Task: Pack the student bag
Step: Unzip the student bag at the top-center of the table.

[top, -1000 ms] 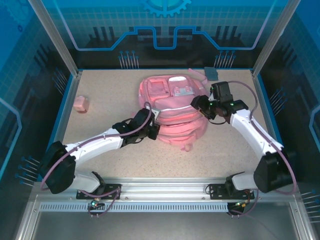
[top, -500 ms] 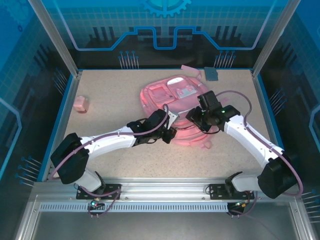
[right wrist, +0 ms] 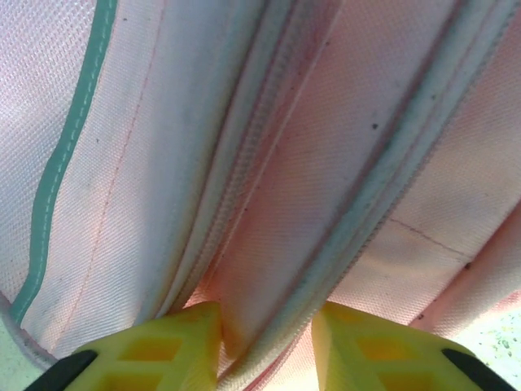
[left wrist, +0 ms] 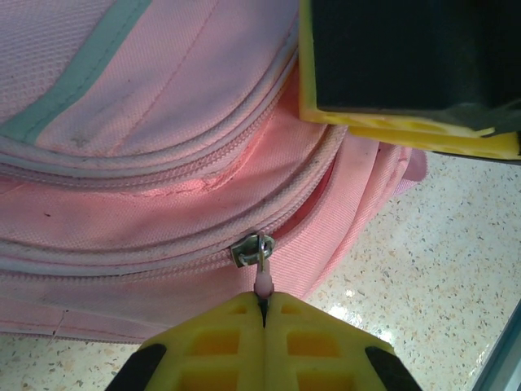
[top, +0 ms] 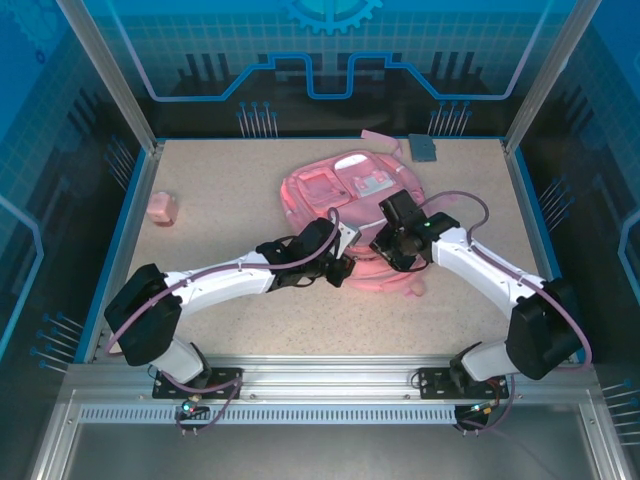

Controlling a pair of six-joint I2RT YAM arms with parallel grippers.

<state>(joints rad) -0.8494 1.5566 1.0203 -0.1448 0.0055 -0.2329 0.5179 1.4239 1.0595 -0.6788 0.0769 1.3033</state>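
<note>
A speckled beige table (top: 220, 185) with a blue rim sits inside a metal frame with blue panels. Bare tabletop lies to the left of and below the pink backpack (top: 330, 185), which is flat at upper centre. A small pink block (top: 162, 208) rests near the left rim, and a grey object (top: 423, 147) at the upper right edge. The left gripper (left wrist: 262, 308) is clamped together on the backpack's zip pull (left wrist: 263, 281). The right gripper (right wrist: 264, 342) is closing on a fold of the backpack's fabric. The backpack's contents cannot be seen.
</note>
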